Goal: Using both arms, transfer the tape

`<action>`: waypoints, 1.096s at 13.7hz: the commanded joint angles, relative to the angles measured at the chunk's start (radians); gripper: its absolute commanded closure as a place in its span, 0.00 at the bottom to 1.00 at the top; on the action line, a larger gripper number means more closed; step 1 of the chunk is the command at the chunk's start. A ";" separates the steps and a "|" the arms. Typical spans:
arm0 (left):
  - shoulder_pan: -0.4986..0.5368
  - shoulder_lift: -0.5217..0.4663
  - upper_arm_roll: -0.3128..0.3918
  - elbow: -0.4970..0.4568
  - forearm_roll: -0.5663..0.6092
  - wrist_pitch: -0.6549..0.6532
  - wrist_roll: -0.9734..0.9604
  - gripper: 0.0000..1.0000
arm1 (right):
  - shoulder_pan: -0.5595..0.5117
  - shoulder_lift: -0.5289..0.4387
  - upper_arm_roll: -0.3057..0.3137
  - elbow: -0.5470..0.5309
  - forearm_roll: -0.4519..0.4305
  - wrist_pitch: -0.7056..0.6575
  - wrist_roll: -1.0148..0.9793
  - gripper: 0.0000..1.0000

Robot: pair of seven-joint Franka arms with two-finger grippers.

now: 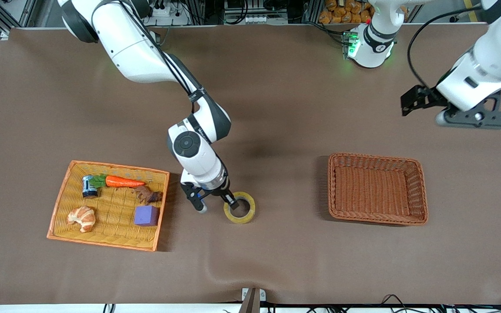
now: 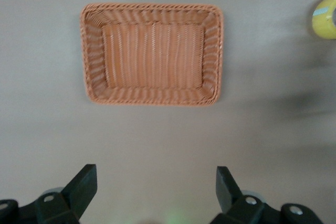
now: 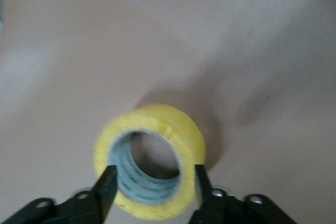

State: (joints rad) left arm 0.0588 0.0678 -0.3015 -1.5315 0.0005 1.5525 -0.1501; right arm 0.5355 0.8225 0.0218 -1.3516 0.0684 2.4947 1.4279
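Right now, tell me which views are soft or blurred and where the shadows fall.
Front view: sharp; the right arm throws a soft dark patch on the table above the tape.
Right wrist view: slightly blurred; the tape's shadow falls on the cloth beside it.
Left wrist view: soft; the empty basket shows a faint shadow, the tape a fuzzy blob at the frame's edge.

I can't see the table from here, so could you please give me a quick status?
Right gripper fingers opening above the tape. Tape flat on the table between both baskets. Left gripper open, moving high over the table behind the brown basket.
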 commanded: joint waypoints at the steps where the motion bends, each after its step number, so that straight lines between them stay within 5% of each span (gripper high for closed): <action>1: -0.007 0.064 -0.054 0.014 -0.023 0.081 -0.093 0.00 | -0.086 -0.086 0.013 0.003 0.013 -0.110 -0.051 0.00; 8: -0.328 0.421 -0.061 0.054 0.076 0.478 -0.762 0.00 | -0.359 -0.242 0.006 -0.023 0.015 -0.718 -0.769 0.00; 12: -0.511 0.657 -0.007 0.238 0.240 0.546 -1.022 0.00 | -0.456 -0.406 0.003 -0.258 -0.044 -0.725 -1.045 0.00; 15: -0.615 0.730 0.134 0.248 0.237 0.737 -1.092 0.00 | -0.485 -0.578 0.003 -0.482 -0.087 -0.650 -1.161 0.00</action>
State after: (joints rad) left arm -0.5095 0.7362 -0.2397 -1.3450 0.2185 2.2145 -1.1894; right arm 0.0685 0.4224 0.0095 -1.6134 0.0124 1.7754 0.3363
